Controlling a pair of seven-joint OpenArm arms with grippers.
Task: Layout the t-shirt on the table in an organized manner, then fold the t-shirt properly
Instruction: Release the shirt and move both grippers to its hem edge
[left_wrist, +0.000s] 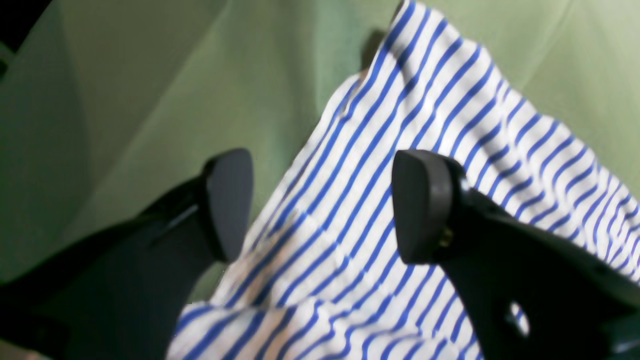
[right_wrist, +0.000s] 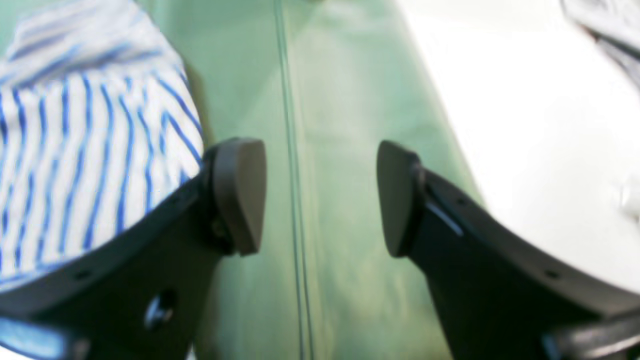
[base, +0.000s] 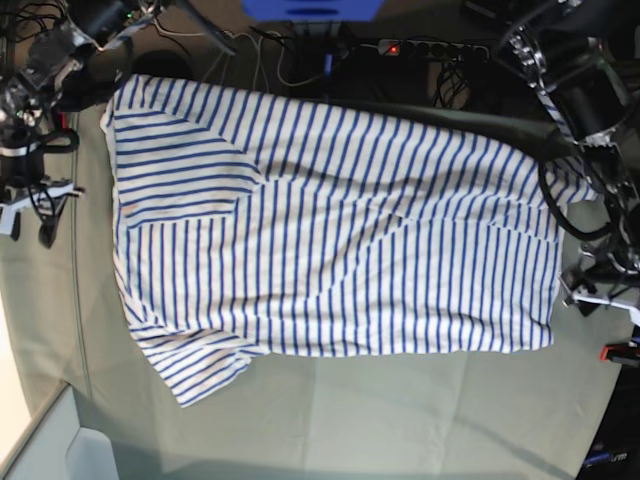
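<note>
T-shirt (base: 330, 260) lying spread across surface (base: 400, 410), mostly flat, lower-left sleeve rumpled; left gripper (left_wrist: 320, 205) and right gripper (right_wrist: 320, 197) hovering, jaws standing apart, gripping nothing, likely readying for fold.

Power strip (base: 440, 48) w/ red light, tangled cables (base: 290, 55) behind.
</note>
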